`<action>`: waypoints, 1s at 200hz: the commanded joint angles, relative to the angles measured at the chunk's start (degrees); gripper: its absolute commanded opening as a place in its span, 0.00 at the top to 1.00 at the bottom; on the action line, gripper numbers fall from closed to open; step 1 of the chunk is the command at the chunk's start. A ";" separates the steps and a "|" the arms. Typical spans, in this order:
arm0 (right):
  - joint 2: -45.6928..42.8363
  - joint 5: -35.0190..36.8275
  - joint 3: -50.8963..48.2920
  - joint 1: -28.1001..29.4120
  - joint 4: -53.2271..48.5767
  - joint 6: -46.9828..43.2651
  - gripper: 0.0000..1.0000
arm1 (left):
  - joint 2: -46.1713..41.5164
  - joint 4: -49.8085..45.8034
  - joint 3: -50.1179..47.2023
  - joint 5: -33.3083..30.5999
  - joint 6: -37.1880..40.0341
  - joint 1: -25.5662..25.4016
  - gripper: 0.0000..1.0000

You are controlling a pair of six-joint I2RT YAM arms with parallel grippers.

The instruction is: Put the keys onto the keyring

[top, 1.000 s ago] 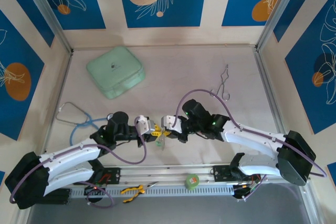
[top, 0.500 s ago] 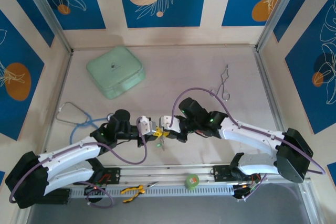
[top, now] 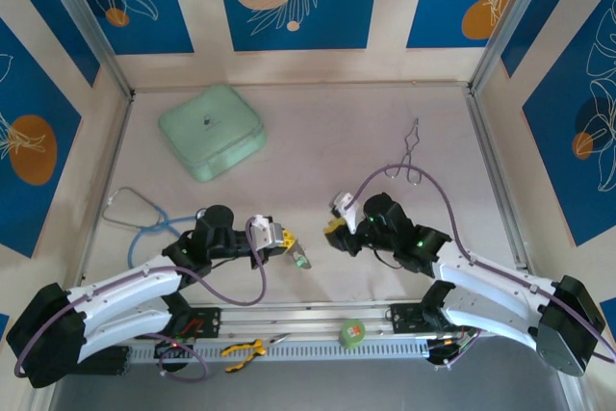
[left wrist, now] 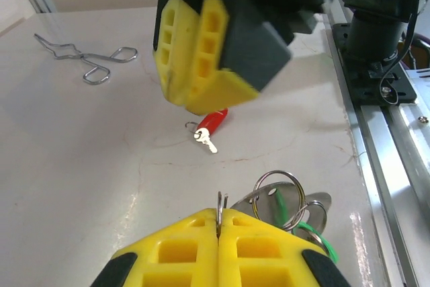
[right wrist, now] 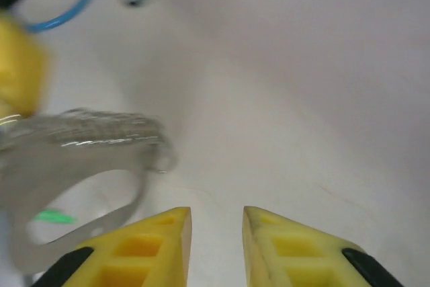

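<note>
The table (top: 318, 141) is pale and takes most of the space in front of me. At its far left lies a mint-green case (top: 212, 132). Nearer to my left arm there is a blue stethoscope (top: 135, 214). Metal forceps (top: 412, 156) lie at the far right, well apart from both my hands.

My left gripper (top: 282, 237) is near the middle of the table. Its yellow fingers (left wrist: 168, 253) are pressed fully together, and between their tips they pinch one thin wire ring of the keyring (left wrist: 279, 196). The rest of the keyring, some silvery rings and a flat metal piece, is just to the right of the fingertips. I cannot tell if it rests on the table. Among these rings there is a thin green strip, which I take for the green key (left wrist: 310, 230). Whether it sits on a ring I cannot tell.

My right gripper (top: 334, 223) is near the left one, on its right, with a clear gap between them. Its fingers (right wrist: 154, 247) stand a little apart and nothing is between them. In my right wrist view the keyring is a blurred grey loop at the left.

The red key (left wrist: 213, 120) lies flat on the table, below the right gripper's tips and apart from the keyring. A small ring and a tiny silver blade are at its near end.
</note>
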 commanded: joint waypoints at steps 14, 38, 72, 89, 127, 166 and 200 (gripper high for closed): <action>-0.99 15.40 4.27 -4.48 -20.45 33.04 0.74 | -1.29 2.26 -0.47 -1.11 0.86 -0.06 1.00; 1.15 15.63 7.11 -5.54 -29.31 36.69 0.63 | -1.42 3.08 -0.25 -1.19 -2.04 -0.14 1.00; 8.34 15.67 11.36 -5.97 -34.37 38.55 0.58 | -1.99 1.66 0.41 -0.37 -10.68 -0.18 1.00; 12.98 15.67 13.73 -6.61 -35.16 39.81 0.56 | -2.27 -0.64 0.80 0.56 -14.92 -0.18 1.00; 24.62 17.53 21.04 -6.47 -39.47 43.87 0.53 | -3.79 -2.18 0.53 1.98 -18.16 -0.19 1.00; 36.24 20.35 28.33 -4.44 -45.06 49.52 0.52 | -2.99 -3.67 1.20 5.53 -19.33 -0.25 1.00; 42.62 22.31 33.06 -1.40 -46.95 52.00 0.54 | -3.75 -4.83 1.27 5.68 -20.24 -0.26 1.00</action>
